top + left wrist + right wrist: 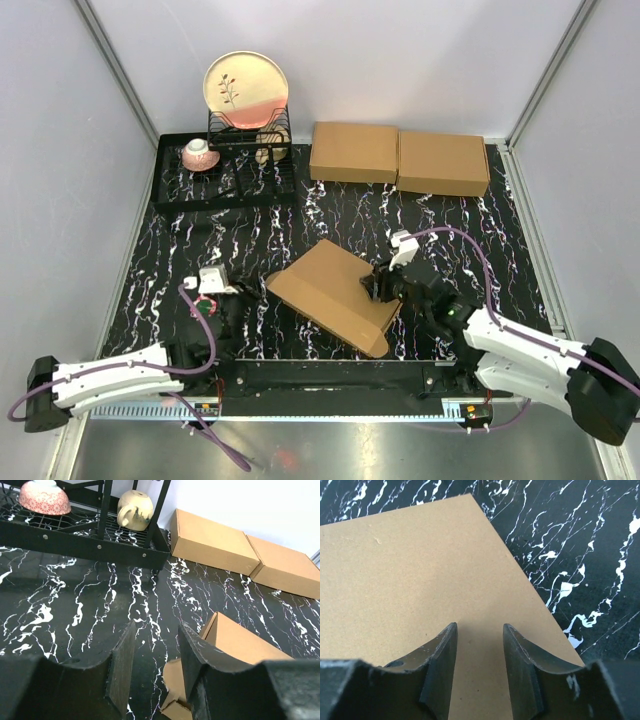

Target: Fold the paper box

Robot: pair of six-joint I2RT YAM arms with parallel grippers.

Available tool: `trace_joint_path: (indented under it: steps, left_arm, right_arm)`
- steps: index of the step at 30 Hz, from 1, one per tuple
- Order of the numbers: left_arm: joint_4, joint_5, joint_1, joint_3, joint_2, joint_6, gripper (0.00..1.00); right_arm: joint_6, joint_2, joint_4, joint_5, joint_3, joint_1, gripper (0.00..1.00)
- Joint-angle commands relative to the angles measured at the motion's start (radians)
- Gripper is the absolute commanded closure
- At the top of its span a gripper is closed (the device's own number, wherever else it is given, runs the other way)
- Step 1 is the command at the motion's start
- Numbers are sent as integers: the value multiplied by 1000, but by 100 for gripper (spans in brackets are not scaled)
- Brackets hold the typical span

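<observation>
Top external view shows the paper box (330,290) near the middle of the tabletop (180,240), a little toward the near edge and turned diagonally to it. Its large brown panel faces up and looks tilted, with the lower right corner pointing at the near edge.

From the left wrist view we see the same box (240,642) low on the right, and at its nearest corner a small cardboard tab sticks out. From the right wrist view the flat top of the box (420,570) fills most of the picture.

We see the right gripper (378,285) at the right side of the box. Its own camera shows the right gripper (479,626) with jaws moderately apart over the panel and nothing between them. Whether the fingertips touch the cardboard, we cannot tell.

We find the left gripper (250,290) just beside the left corner of the box. In its own camera the left gripper (157,626) has jaws also moderately apart, with the tabletop and a bit of the box showing between them.

Along the far edge lie two flat cardboard boxes (353,152) (443,163), touching side by side. In the far left corner stands a black dish rack (225,185) with an upright plate (246,90), a pink bowl (200,155) and a cream mug (135,510).
</observation>
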State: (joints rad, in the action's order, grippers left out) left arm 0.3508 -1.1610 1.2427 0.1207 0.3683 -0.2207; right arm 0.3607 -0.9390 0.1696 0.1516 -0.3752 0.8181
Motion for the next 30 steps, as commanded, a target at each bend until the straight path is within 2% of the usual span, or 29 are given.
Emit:
trace_joint_path:
  steps: [1, 4, 7, 10, 13, 16, 17, 21, 23, 25, 30]
  left_arm:
    - [131, -62, 3, 127, 87, 125, 57]
    - [53, -74, 1, 267, 155, 109, 54]
    - [46, -2, -2, 355, 195, 142, 49]
    - [140, 296, -49, 347, 256, 144, 36]
    - [100, 427, -117, 369, 377, 28, 36]
    - [44, 475, -166, 379, 506, -49, 36]
    - [42, 491, -175, 375, 556, -60, 36]
    - [22, 512, -241, 359, 641, -123, 36]
    - [-22, 566, -276, 369, 687, -169, 36]
    - [-62, 598, -316, 382, 718, -206, 38]
    - [-90, 673, -321, 385, 778, -249, 42]
  right_arm:
    - [-23, -37, -22, -46, -22, 7, 53]
    - [-14, -47, -41, -47, -30, 7, 56]
    - [-11, -102, -76, -69, -65, 6, 59]
    - [9, -145, -111, -90, -99, 4, 61]
    - [29, -159, -156, -109, -123, 6, 61]
    - [46, -127, -238, -94, -143, 6, 62]
    - [53, -104, -258, -81, -136, 7, 59]
    - [105, 64, -297, 0, -123, 6, 48]
    - [119, 140, -338, 26, -143, 6, 47]
    - [127, 172, -364, 17, -166, 6, 47]
    - [158, 174, -412, -17, -212, 6, 46]
